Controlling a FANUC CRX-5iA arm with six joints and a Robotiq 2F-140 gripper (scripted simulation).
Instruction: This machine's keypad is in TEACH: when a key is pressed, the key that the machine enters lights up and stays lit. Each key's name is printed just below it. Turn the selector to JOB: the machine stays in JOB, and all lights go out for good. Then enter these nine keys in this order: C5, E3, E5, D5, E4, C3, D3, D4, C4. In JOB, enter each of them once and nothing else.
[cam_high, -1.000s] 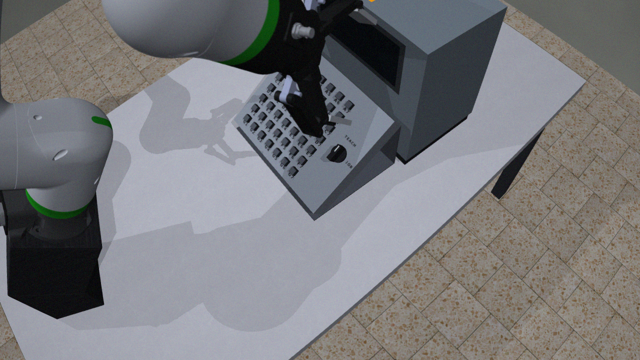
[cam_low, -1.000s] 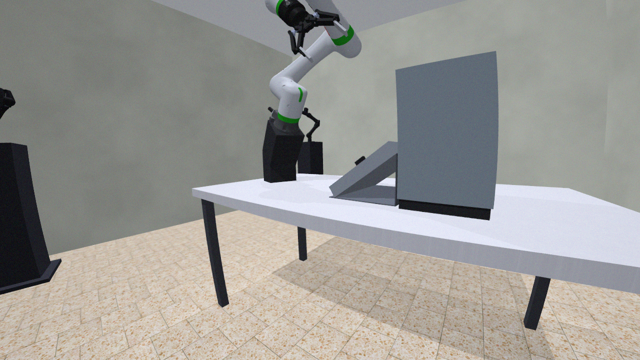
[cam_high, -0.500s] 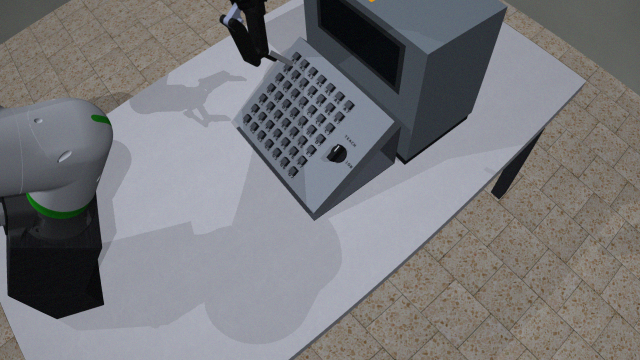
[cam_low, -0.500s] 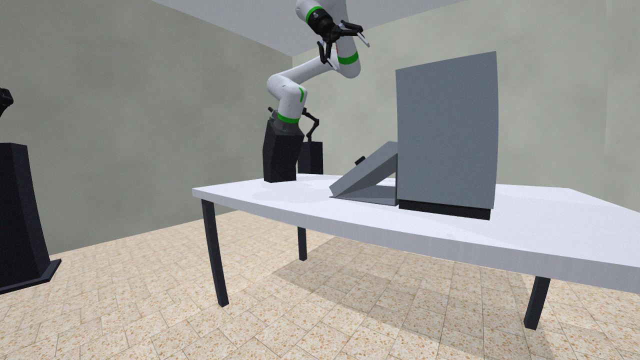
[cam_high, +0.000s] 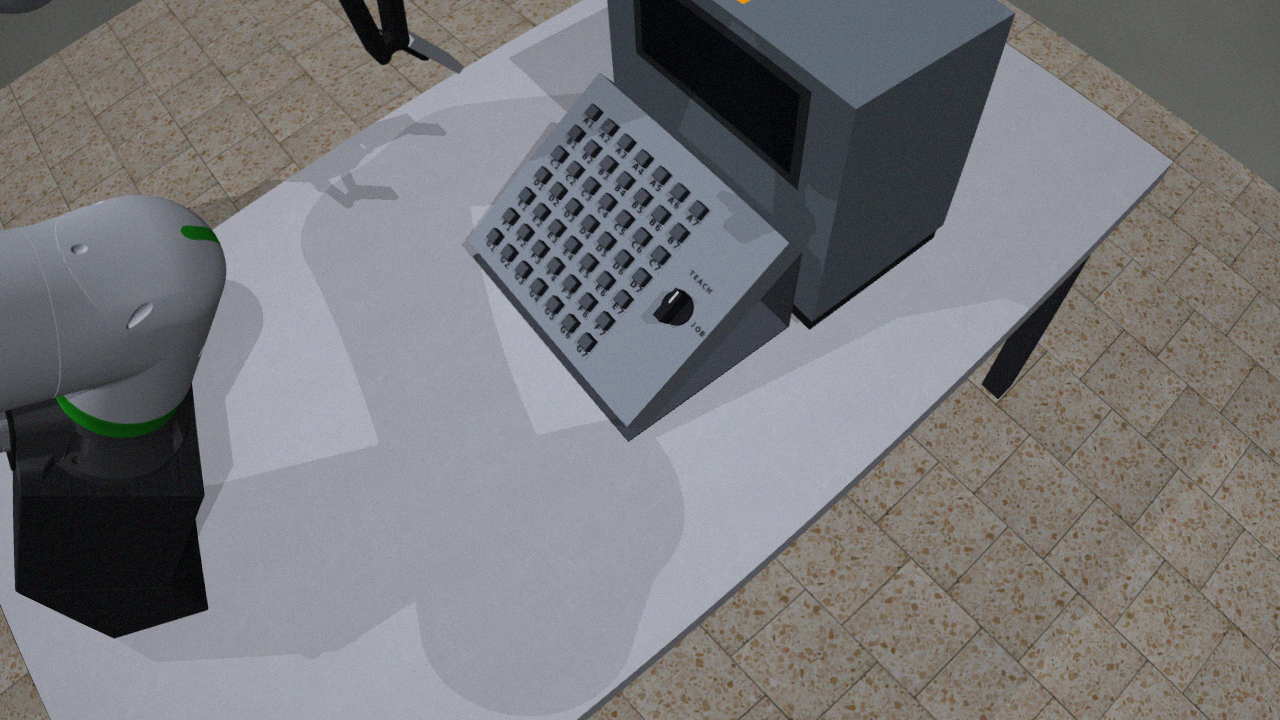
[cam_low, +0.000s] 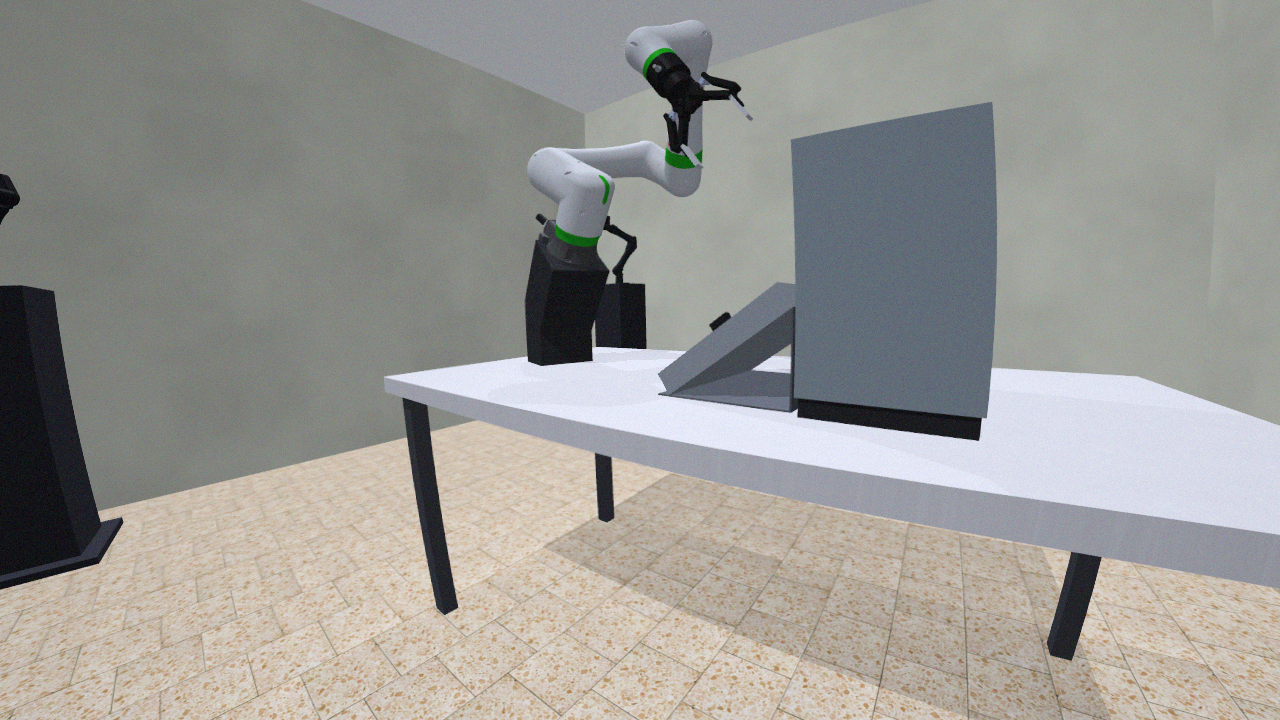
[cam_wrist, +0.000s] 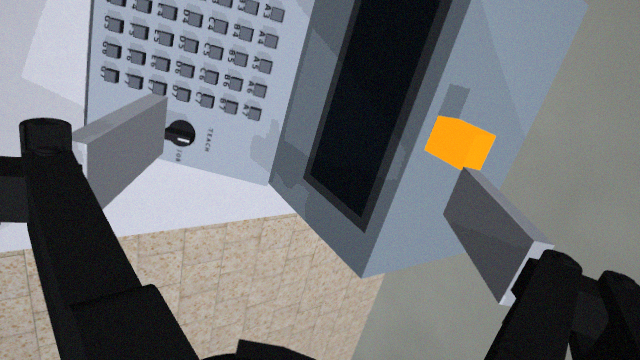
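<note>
Selector on the keypad near the table's far edge points at TEACH, no key lit, so the spread, empty gripper high above must descend and turn it to JOB first.

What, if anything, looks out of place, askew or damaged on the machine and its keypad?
Nothing stands out. The keypad shows even rows of unlit keys, the selector sits between its TEACH and JOB marks, and the machine stands square on the table. The open gripper hangs well above, holding nothing.
</note>
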